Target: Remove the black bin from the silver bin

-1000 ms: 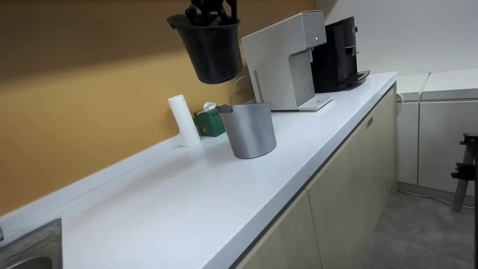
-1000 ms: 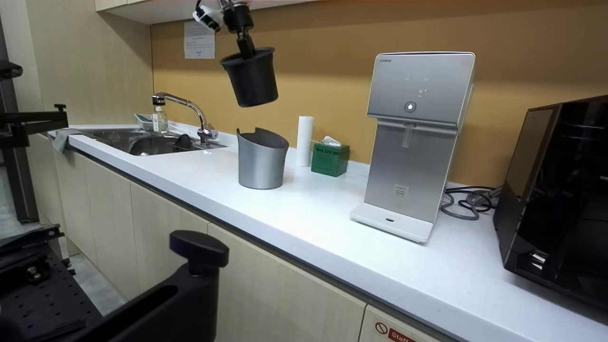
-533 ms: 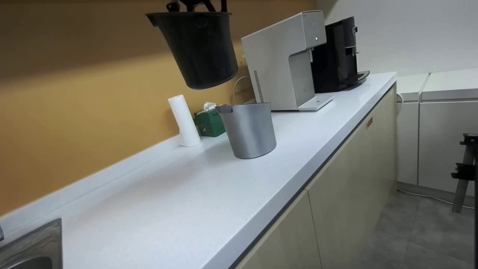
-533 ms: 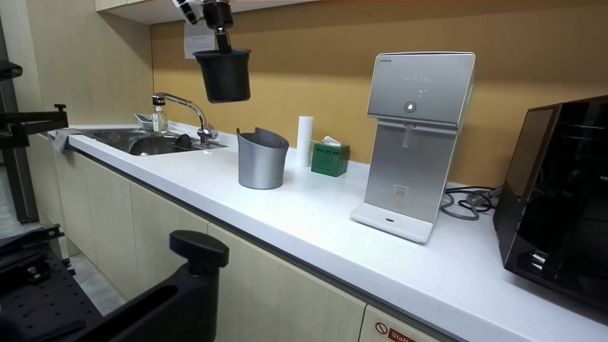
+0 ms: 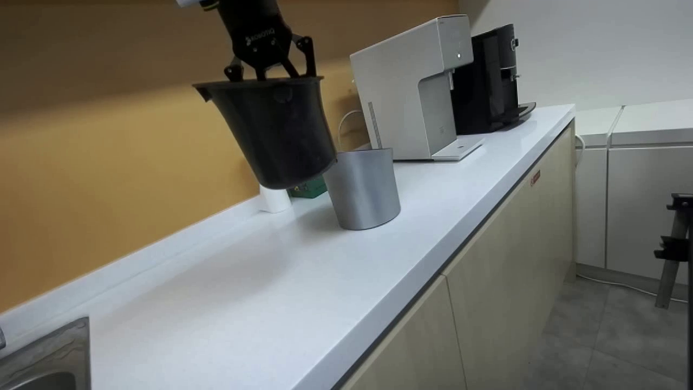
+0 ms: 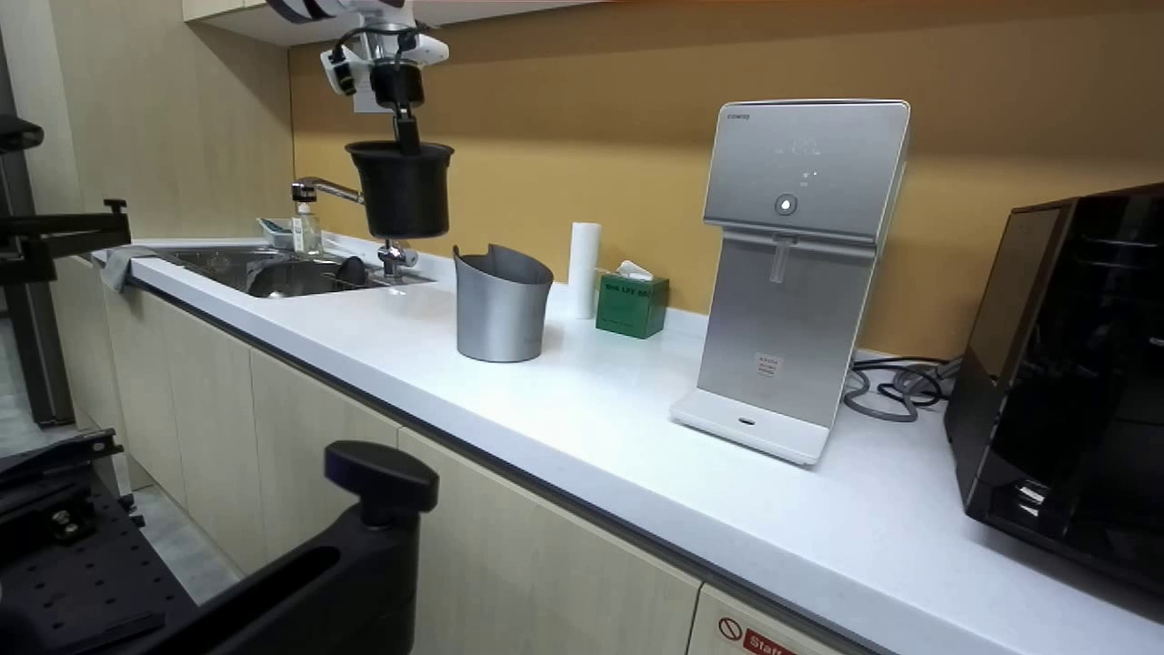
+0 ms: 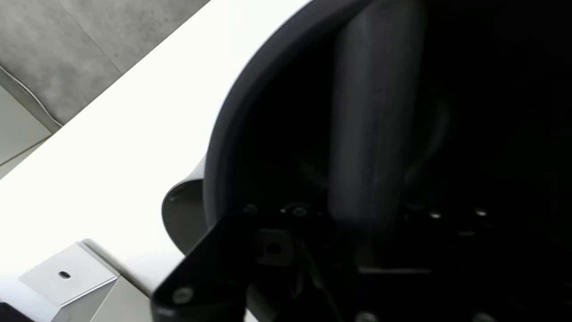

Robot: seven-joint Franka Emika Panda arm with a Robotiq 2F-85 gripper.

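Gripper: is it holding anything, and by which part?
The black bin, hanging in the air beneath the gripper; likely held by the dark grey bar inside its mouth. The contact itself is too dark to see.

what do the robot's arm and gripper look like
The arm, where visible, is white with dark bands and a curving black cable. The gripper is black, with jointed linkages and pale ROBOTIQ lettering.

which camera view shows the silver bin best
An exterior view, where nothing covers the silver bin. In an exterior view, the black bin covers part of its rim; the wrist view shows just part, mostly its opening.
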